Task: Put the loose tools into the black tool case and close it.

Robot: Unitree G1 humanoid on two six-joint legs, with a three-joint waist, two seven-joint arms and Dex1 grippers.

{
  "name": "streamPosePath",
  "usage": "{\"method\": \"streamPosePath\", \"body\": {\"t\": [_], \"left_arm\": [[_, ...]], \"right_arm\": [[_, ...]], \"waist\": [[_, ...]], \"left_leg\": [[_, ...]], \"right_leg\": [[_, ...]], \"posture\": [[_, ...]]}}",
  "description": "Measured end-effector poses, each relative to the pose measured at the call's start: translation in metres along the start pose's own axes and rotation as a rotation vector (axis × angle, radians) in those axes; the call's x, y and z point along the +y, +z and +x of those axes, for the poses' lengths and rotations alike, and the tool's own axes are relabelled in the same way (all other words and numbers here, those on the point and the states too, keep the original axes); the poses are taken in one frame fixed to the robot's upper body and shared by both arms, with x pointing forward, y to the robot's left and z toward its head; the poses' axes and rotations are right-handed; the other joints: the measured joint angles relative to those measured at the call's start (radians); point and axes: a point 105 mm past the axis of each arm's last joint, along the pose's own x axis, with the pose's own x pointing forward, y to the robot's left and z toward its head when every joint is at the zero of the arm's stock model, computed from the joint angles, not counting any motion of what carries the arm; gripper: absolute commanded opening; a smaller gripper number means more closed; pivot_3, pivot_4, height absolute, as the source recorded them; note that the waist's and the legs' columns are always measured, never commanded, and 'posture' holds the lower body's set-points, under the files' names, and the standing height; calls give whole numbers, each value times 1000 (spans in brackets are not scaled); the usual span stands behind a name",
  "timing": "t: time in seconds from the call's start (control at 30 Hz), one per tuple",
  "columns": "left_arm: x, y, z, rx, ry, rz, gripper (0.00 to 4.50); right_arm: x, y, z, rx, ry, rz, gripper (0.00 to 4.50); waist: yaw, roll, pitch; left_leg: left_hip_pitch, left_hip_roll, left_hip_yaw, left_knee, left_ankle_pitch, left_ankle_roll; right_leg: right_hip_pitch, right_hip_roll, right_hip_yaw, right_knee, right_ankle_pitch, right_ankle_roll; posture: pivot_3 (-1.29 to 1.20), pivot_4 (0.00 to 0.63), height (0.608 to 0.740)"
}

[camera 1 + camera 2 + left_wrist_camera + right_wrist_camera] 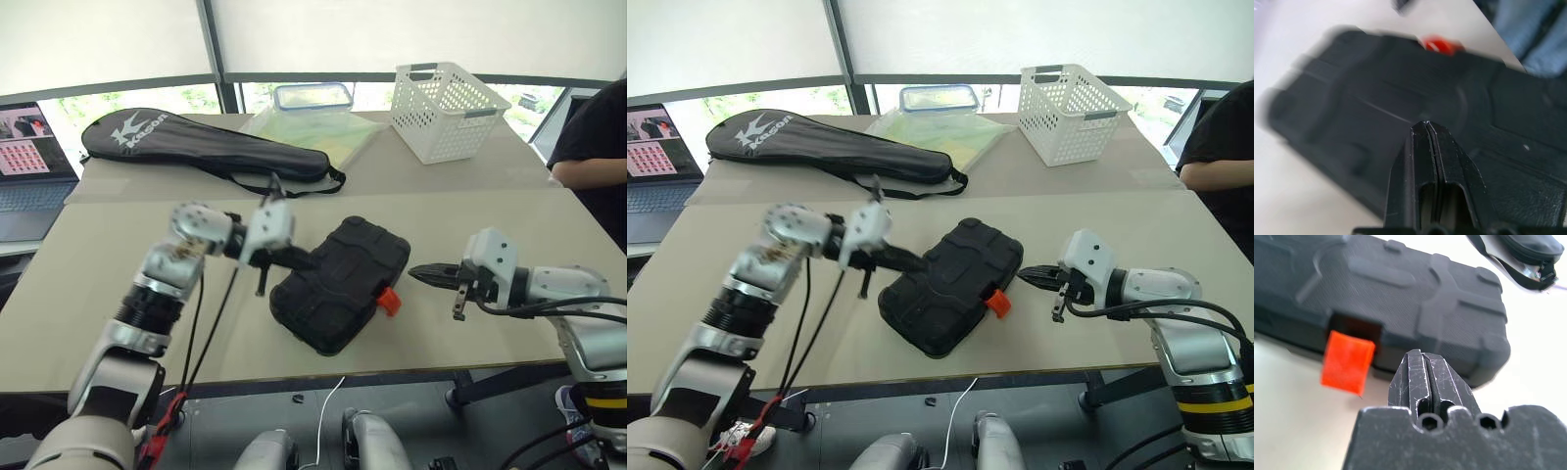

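Black moulded plastic tool case [340, 284], lid down, lies skewed on the tabletop [490, 323], orange latch [389, 301] facing the right claw [421, 271]. Right claw, pinched shut and empty, sits just beside the latch; left claw [302, 261], also shut and empty, hovers at the case's opposite side.

Beige table [118, 294]: closed black tool case [338, 284], racket bag [196, 145], basket [446, 110].

The left gripper [1426, 128], its two black fingers pressed flat together, is seen poised over the closed black moulded plastic tool case [1376, 98]. A small orange latch [1442, 45] is glimpsed at the case's far edge, blurred.
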Motion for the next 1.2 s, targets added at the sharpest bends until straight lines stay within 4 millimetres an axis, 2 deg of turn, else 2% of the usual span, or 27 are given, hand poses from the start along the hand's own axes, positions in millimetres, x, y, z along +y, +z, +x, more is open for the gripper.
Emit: {"method": "streamPosePath", "body": {"t": [0.1, 0.2, 0.33, 0.4, 0.67, 0.83, 1.0, 1.2], "left_arm": [[2, 0, 3, 35, 2, 100, 60], [3, -1, 3, 35, 10, 121, 60], [4, -2, 3, 32, 16, 117, 60], [4, -2, 3, 33, 17, 115, 60], [4, -3, 2, 34, 23, 111, 60], [4, -1, 5, 31, 20, 120, 60], [7, 2, 12, 31, 5, 142, 60], [7, 2, 16, 31, -6, 165, 60]], "right_arm": [[13, 1, 9, -6, 44, 2, 0], [22, 0, 13, -1, 63, 11, 0], [37, -15, 13, 44, 84, 41, 0], [40, -21, 11, 64, 84, 53, 0], [36, -20, -7, 69, 7, 117, 0], [54, -42, 0, 124, 46, 173, 0], [52, -55, 15, 138, 20, 188, 0], [36, -45, 31, 102, -18, 145, 0]], "waist": [[2, 1, -1], [3, 1, -1], [3, 1, -1], [2, 1, -1], [2, 1, -1], [2, 1, -1], [3, 1, -1], [1, 1, -1]], "left_leg": [[4, 0, 1, -1, 0, 0], [8, 0, 1, 0, -1, 2], [8, 0, 0, 0, -1, 2], [9, 0, 1, 0, -1, 2], [9, 0, 0, -1, -1, 2], [9, 0, 0, -1, -1, 2], [10, 0, 0, -1, -1, 2], [9, 0, 0, -1, -1, 2]], "right_leg": [[4, 0, 2, -1, 0, 0], [8, 0, 2, -1, 0, 1], [9, 0, 2, -2, -1, 1], [9, 0, 2, -2, 0, 2], [9, 0, 2, -2, -1, 2], [10, 0, 2, -3, -1, 2], [12, 1, 2, -5, 0, 2], [11, 1, 1, -7, 0, 2]], "posture": [[0, 150, 740], [0, 150, 740], [0, 150, 740], [0, 150, 740], [0, 150, 740], [0, 150, 740], [0, 150, 740], [0, 150, 740]]}}
